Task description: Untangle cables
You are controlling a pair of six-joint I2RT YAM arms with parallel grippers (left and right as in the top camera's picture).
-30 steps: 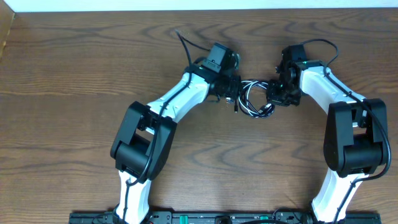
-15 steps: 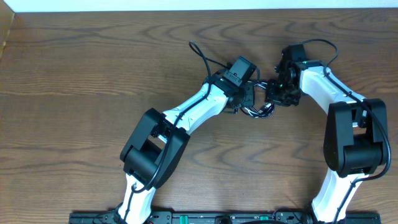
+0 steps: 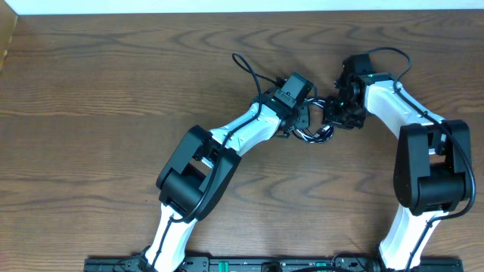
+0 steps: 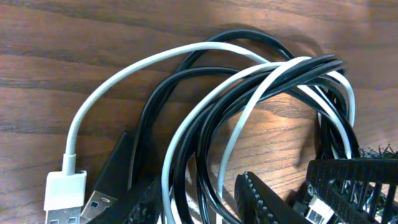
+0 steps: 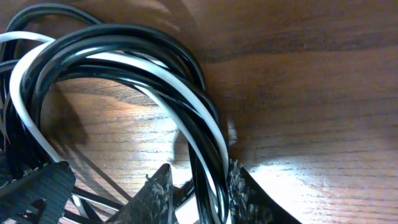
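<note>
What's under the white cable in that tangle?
Black cable strands cross beneath the white cable, and the brown wooden table lies under both. Lower down, the left hand's fingers cover the coil, so what lies under there cannot be seen.

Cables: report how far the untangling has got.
Done: nothing yet; the black cord and white cord lie in one interwoven coil. In hand: the right gripper is partly open around the coil's strands at one side, and the left gripper straddles strands at the other, jaws apart. Left: pull the two cords free and lay them separately.
</note>
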